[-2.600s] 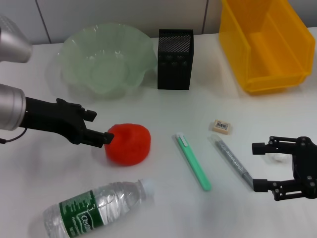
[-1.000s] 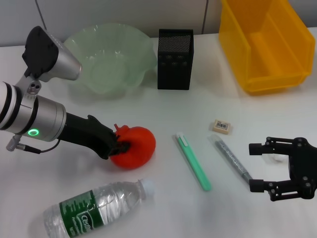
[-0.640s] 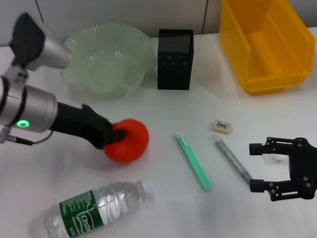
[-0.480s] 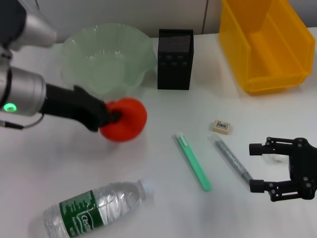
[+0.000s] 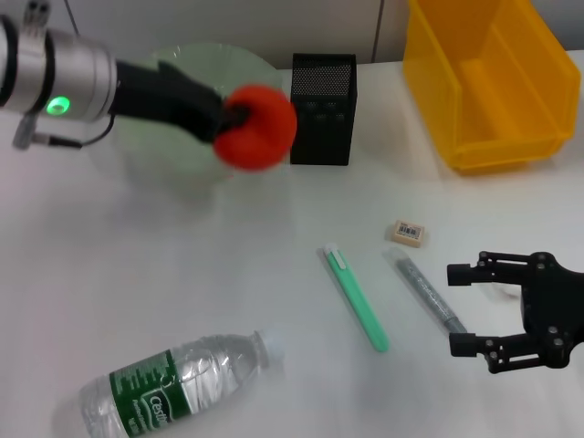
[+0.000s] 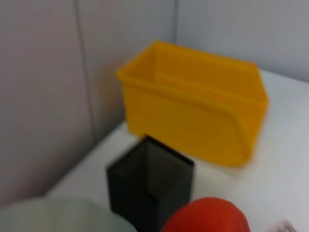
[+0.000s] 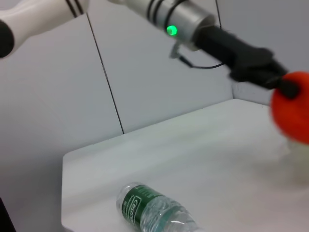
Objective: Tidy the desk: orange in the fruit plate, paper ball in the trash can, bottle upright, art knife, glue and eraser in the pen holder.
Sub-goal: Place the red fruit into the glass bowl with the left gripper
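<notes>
A plain white table (image 5: 182, 301) is filling most of the scene, lying evenly lit. At its far edge, a pale grey panelled wall (image 5: 228, 23) is rising, with thin dark vertical seams dividing it into sections.

Red-orange orange (image 5: 263, 126), pale green translucent fruit plate (image 5: 160, 151), black mesh pen holder (image 5: 323, 108), bright yellow trash can (image 5: 493, 82), clear bottle (image 5: 173, 383) with green-and-white label, cream eraser (image 5: 408, 233).

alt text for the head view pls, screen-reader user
The left end effector holds a round red-orange fruit above the pale green glass bowl. The open right end effector hovers by a grey pen; a clear plastic bottle lies on its side.
</notes>
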`<action>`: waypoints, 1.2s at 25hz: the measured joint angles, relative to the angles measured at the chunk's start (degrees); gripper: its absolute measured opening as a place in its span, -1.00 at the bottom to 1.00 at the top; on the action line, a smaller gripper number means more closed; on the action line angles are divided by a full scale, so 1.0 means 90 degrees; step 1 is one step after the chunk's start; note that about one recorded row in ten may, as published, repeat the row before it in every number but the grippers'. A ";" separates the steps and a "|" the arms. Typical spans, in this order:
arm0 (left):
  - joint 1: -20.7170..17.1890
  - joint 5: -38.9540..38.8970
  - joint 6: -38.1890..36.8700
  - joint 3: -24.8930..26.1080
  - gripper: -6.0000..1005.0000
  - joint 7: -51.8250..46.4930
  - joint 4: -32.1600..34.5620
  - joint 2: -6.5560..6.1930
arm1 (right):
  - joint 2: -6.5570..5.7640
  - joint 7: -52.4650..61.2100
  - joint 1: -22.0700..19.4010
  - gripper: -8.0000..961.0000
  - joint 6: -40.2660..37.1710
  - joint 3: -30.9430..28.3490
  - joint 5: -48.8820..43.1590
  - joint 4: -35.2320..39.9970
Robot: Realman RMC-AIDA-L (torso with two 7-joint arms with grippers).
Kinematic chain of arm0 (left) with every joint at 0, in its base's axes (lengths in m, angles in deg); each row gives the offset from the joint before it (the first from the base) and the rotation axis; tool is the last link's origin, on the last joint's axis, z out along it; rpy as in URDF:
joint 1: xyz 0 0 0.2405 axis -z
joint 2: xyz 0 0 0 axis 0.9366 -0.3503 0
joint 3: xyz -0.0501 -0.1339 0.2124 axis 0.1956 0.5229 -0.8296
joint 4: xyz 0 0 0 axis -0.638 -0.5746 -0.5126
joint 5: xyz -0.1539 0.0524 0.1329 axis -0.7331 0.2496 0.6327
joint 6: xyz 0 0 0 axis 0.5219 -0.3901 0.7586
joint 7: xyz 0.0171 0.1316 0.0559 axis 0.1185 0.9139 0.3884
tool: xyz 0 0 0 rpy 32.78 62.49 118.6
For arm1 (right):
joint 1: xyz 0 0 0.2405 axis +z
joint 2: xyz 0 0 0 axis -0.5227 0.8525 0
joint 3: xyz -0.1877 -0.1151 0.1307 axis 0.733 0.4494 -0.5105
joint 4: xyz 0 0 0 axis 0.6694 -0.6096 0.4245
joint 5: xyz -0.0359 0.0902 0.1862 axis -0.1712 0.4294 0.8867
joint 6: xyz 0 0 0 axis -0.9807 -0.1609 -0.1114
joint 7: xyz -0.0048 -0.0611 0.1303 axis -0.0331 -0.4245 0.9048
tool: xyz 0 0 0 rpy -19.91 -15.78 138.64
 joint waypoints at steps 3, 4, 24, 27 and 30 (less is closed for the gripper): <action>0.0322 0.0004 0.0496 0.0200 -0.88 -0.0100 -0.0299 0.0002 | 0.0009 -0.0047 0.0082 0.76 -0.0002 0.0003 0.0001 -0.0013; 0.0369 0.0013 0.0592 0.0254 -0.88 -0.0122 -0.0343 0.0002 | 0.0010 -0.0049 0.0129 0.76 -0.0003 0.0008 0.0002 -0.0029; 0.0662 0.0952 0.2457 0.0546 -0.81 -0.1074 -0.0998 -0.0012 | 0.0014 -0.0047 0.0309 0.76 -0.0017 0.0017 -0.0013 -0.0169; 0.0659 0.0961 0.2527 0.0532 -0.77 -0.1113 -0.0998 -0.0012 | 0.0014 -0.0047 0.0306 0.76 -0.0017 0.0017 -0.0008 -0.0169; 0.0662 0.0966 0.2532 0.0503 -0.70 -0.1118 -0.0998 -0.0005 | 0.0014 -0.0047 0.0303 0.76 -0.0013 0.0017 -0.0008 -0.0173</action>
